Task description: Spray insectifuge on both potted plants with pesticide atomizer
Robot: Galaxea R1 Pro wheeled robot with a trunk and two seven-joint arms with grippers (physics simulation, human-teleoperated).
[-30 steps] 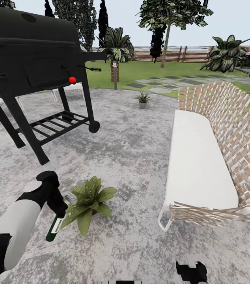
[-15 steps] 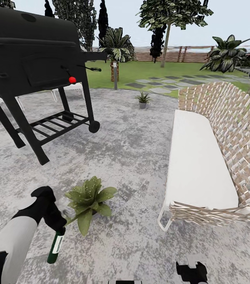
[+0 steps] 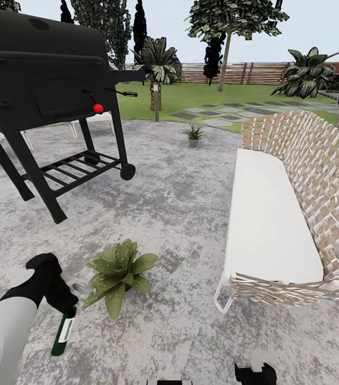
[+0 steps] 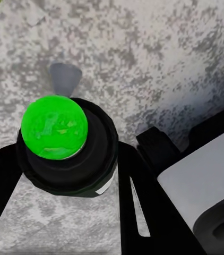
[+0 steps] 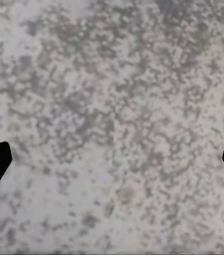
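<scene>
Head view puts your left gripper [image 3: 65, 309] low at the near left of the patio [image 3: 180, 203], closed around the top of the pesticide atomizer [image 3: 61, 336], which hangs below the fingers with its base angled down toward the paving. The bottle sits just beside the broad-leaved potted plant [image 3: 118, 274] but not over it, so I judge that any spray from here would miss most of the leaves.

In the left wrist view you look down the bottle's length: a bright green round end [image 4: 54, 126] faces the camera, ringed by the dark body, with the black fingers [image 4: 133, 196] pressed against its sides. That grip looks firm enough to carry it.

Your right gripper [image 5: 112, 159] shows only its two dark fingertips at the far edges of its wrist view, spread wide with nothing but mottled paving between them.

The smaller, spikier plant [image 3: 193, 133] stands well apart, at the far edge of the patio, past the grill [image 3: 41, 80] and the wicker bench [image 3: 298, 203].
</scene>
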